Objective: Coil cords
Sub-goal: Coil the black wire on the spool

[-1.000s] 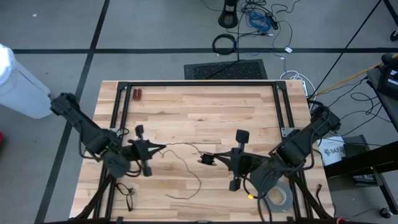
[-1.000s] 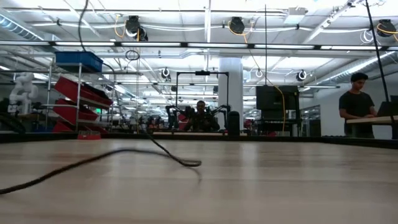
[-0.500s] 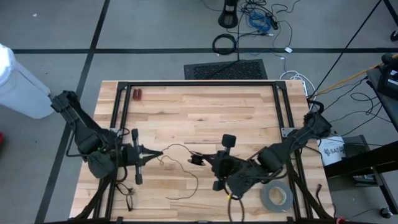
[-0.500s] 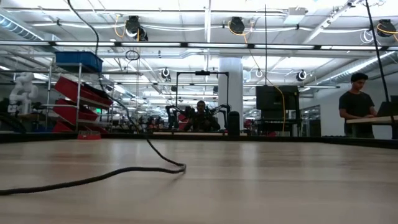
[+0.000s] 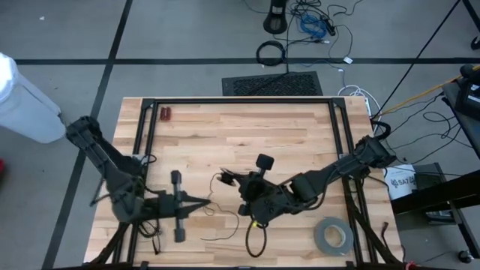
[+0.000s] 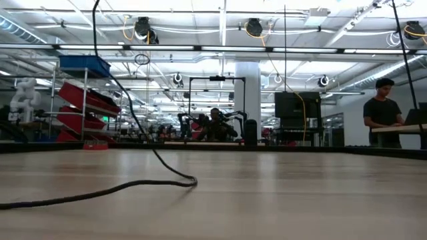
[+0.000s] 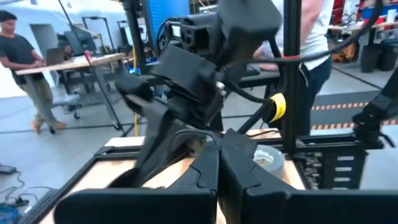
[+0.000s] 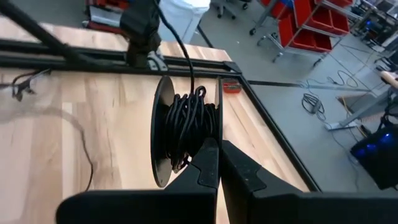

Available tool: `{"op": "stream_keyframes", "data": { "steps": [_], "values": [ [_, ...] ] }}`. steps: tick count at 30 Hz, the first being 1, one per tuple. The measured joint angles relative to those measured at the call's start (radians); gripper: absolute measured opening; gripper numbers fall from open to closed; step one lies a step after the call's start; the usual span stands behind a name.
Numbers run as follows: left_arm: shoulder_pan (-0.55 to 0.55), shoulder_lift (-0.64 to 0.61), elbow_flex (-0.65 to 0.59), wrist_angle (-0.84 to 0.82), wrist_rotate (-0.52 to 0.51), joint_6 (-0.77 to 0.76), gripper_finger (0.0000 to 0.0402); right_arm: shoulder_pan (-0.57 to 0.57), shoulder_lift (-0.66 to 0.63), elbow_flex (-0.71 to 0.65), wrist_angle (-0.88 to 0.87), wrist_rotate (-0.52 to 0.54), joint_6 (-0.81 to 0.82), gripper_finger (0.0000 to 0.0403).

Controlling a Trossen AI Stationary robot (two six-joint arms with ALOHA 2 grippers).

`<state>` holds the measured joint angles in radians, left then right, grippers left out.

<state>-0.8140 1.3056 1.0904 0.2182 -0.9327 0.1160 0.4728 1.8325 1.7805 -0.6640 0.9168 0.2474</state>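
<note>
The cord [image 8: 185, 127] is partly wound: the right wrist view shows a tight black bundle of it on a small dark spool, with the right tool [image 8: 217, 163] clamped shut on the spool's lower edge, fingers pressed together on the thin rim of a flange. From above, that right tool [image 5: 241, 189] sits near the middle of the table [image 5: 247, 127], and loose cord [image 5: 217, 180] trails from it toward the left tool [image 5: 204, 203], which is held well above the table at the near left with its fingers closed to a point; a thin strand seems to run to its tip, though whether it is pinching that strand cannot be told. In the low view a slack length of cord [image 6: 133, 188] lies snaking over the wood and rises up out of frame. To wind well, the left tool should probably keep light, even tension on the free strand and feed it toward the spool, so each turn lands beside the last rather than slipping over the flange. The main risk appears to be slack: a loose loop could snag on the arm or spring off the bundle. The grey tape roll [image 5: 333, 235] at the near right stays out of it.
</note>
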Motion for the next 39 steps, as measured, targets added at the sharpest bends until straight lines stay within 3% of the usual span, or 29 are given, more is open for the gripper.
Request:
{"op": "stream_keyframes", "data": {
  "steps": [14,28,32,36,39],
  "values": [
    [0.134,0.159,0.000,0.066,0.188,-0.006,0.0003,-0.004,0.000,0.000,0.127,0.003,-0.110,0.0000],
    [0.117,0.182,0.000,0.012,0.182,-0.033,0.0003,0.015,-0.005,0.000,0.141,-0.001,-0.128,0.0000],
    [0.059,0.139,0.002,-0.103,0.138,-0.094,0.0003,0.027,-0.010,-0.001,0.135,-0.002,-0.133,0.0000],
    [0.014,0.097,0.002,-0.307,0.039,-0.250,0.0003,0.049,-0.035,-0.001,0.135,-0.001,-0.133,0.0000],
    [-0.005,0.080,0.002,-0.423,0.023,-0.362,0.0003,0.067,-0.051,-0.001,0.138,-0.001,-0.133,0.0000]
  ]
}}
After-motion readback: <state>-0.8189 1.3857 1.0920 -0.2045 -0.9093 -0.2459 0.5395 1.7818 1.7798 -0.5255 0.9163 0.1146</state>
